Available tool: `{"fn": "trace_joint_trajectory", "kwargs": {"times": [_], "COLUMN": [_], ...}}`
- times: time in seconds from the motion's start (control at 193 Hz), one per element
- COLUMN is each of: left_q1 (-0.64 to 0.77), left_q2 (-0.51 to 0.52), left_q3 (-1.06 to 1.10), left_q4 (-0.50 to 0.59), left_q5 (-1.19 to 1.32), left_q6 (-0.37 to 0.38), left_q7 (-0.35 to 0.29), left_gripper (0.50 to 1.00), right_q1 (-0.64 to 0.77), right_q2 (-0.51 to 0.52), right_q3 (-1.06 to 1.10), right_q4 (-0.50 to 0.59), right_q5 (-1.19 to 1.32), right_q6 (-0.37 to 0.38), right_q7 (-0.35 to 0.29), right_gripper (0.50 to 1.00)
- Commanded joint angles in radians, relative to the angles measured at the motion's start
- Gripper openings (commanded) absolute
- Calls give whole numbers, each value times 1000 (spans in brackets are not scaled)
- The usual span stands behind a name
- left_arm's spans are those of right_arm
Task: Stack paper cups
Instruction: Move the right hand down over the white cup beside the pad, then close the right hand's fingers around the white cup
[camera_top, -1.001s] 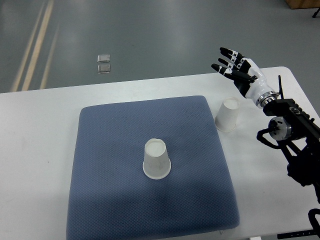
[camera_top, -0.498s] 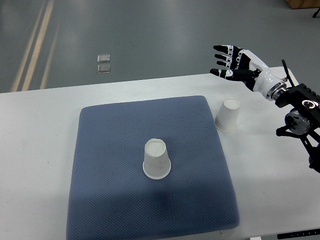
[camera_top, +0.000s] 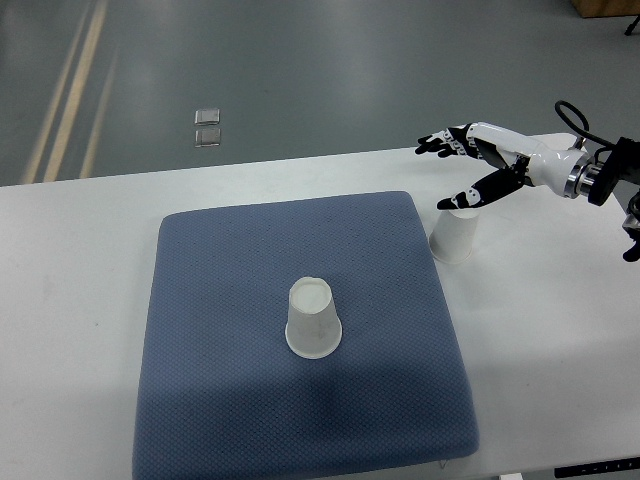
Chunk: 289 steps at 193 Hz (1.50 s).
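1. Top view shows you two white paper cups, both standing upside down with the wide mouth below and the small flat base on top. One white paper cup stands near the middle of the square blue-grey quilted mat. The other white paper cup stands on the white table, just beside the right edge of the mat.
2. Your black-and-white right hand comes in from the right edge and hangs above this second cup. The fingers are spread open and hold nothing. The thumb points down toward the base of the cup, but I cannot tell if it touches it.
3. The left arm is not in the picture.
4. I judge that these cups are very light and thin. The wall is soft and it dents easily when you squeeze too much, so close the fingers gently.
5. I advise you to take hold around the upper part of the wall, near the closed base, because the base makes the cup stiffer there. The wide mouth below is the weakest part.
6. The paper surface seems smooth, and an empty cup can tip or slide away when one finger pushes it from only one side. Bring the thumb and the fingers to opposite sides together.
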Motion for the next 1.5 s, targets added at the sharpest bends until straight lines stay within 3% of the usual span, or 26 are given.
{"fn": "trace_joint_trajectory", "kwargs": {"times": [0.0, 0.135, 0.187, 0.192, 0.244, 0.461, 0.85, 1.063, 1.493], "left_q1": [0, 0, 0, 0, 0, 0, 0, 0, 0], "left_q2": [0, 0, 0, 0, 0, 0, 0, 0, 0], "left_q3": [0, 0, 0, 0, 0, 0, 0, 0, 0], "left_q4": [0, 0, 0, 0, 0, 0, 0, 0, 0], "left_q5": [0, 0, 0, 0, 0, 0, 0, 0, 0], "left_q6": [-1, 1, 1, -1, -1, 1, -1, 1, 1], "left_q7": [0, 0, 0, 0, 0, 0, 0, 0, 0], "left_gripper": [1000, 1000, 1000, 1000, 1000, 1000, 1000, 1000, 1000], "right_q1": [11, 15, 15, 18, 20, 54, 86, 124, 134], "right_q2": [-25, -59, -59, -65, -66, -69, -54, -40, -2], "right_q3": [-49, -126, -126, -167, -201, -297, -321, -417, -463], "right_q4": [0, -4, -4, -7, -7, -23, -100, -152, -231], "right_q5": [-94, -166, -166, -177, -178, -189, -261, -260, -261], "right_q6": [-23, -166, -166, -219, -262, -345, -364, -457, -494], "right_q7": [17, 17, 17, 17, 17, 17, 17, 18, 38], "right_gripper": [915, 915, 915, 915, 915, 915, 915, 913, 913]}}
